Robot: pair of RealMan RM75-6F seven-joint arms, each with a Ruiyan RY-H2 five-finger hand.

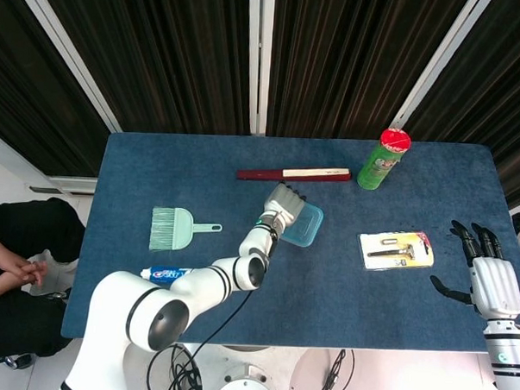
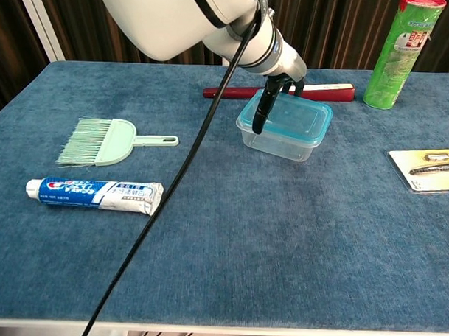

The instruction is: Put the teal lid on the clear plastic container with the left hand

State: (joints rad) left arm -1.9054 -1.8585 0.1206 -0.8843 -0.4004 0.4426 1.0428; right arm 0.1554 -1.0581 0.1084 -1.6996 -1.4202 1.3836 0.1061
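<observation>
The teal lid (image 1: pixel 302 225) (image 2: pixel 294 119) lies on top of the clear plastic container (image 2: pixel 278 145) near the table's middle. My left hand (image 1: pixel 282 205) (image 2: pixel 276 75) is over the lid's left edge. One dark finger (image 2: pixel 261 115) hangs down the near-left corner and the others reach over the far edge, so the hand grips the lid. My right hand (image 1: pixel 486 276) hovers at the table's right edge with its fingers spread and nothing in it; it shows only in the head view.
A green can (image 1: pixel 382 159) (image 2: pixel 395 52) stands at the back right. A red and cream stick (image 1: pixel 293 174) (image 2: pixel 233 92) lies behind the container. A mint brush (image 1: pixel 174 228) (image 2: pixel 100 141), a toothpaste tube (image 2: pixel 94 194) and a razor pack (image 1: pixel 396 250) (image 2: pixel 427 168) lie around.
</observation>
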